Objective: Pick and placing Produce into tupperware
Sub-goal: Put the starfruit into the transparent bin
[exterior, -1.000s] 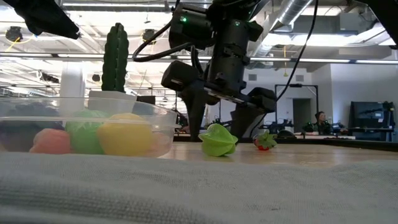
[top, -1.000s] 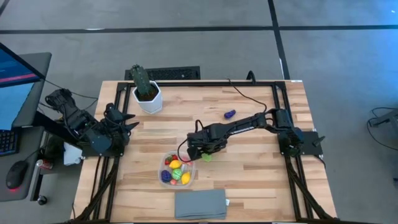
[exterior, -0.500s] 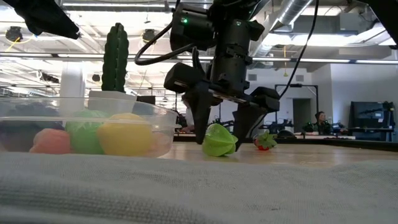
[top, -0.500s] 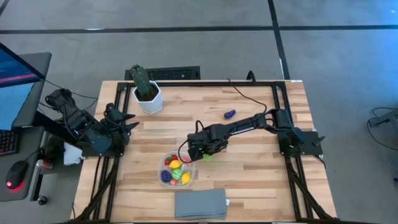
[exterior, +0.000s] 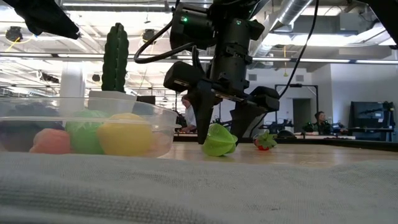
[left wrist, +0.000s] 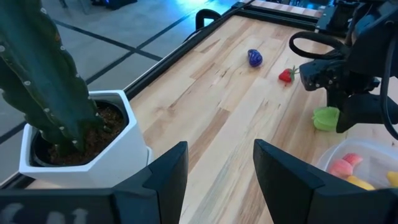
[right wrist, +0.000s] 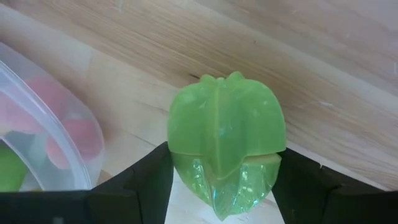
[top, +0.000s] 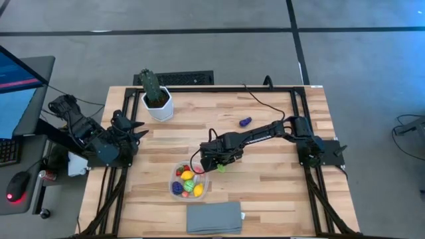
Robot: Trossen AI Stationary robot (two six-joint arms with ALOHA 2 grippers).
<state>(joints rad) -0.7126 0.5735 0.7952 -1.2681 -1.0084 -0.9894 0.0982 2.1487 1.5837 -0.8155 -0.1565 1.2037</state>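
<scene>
My right gripper (top: 217,166) reaches to the table's middle, just right of the tupperware (top: 174,174), and stands over a green produce piece (right wrist: 225,143), one finger on each side of it. The tupperware (exterior: 155,124) holds several produce pieces: yellow, green, pink, purple. A red piece (left wrist: 286,75) and a purple piece (top: 246,121) lie loose on the wood farther back. My left gripper (left wrist: 221,168) waits open at the table's left edge, near the cactus. My right gripper holds the green produce piece (exterior: 219,140) by its two opposite sides, pinched between the two fingers (right wrist: 140,186). The fingers come from above, pointing down. The piece rests on the table, next to the tupperware wall (right wrist: 50,124).
A cactus in a white hexagonal pot (top: 154,93) stands at the far left corner. A grey folded cloth (top: 214,217) lies at the near edge, below the tupperware. Black frame rails run along both table sides. Bare wood lies to the right of the gripper.
My right gripper has closed on the green piece, so its fingers now grip the piece's sides rather than stand open around it. The green piece has stayed where it was on the table.
</scene>
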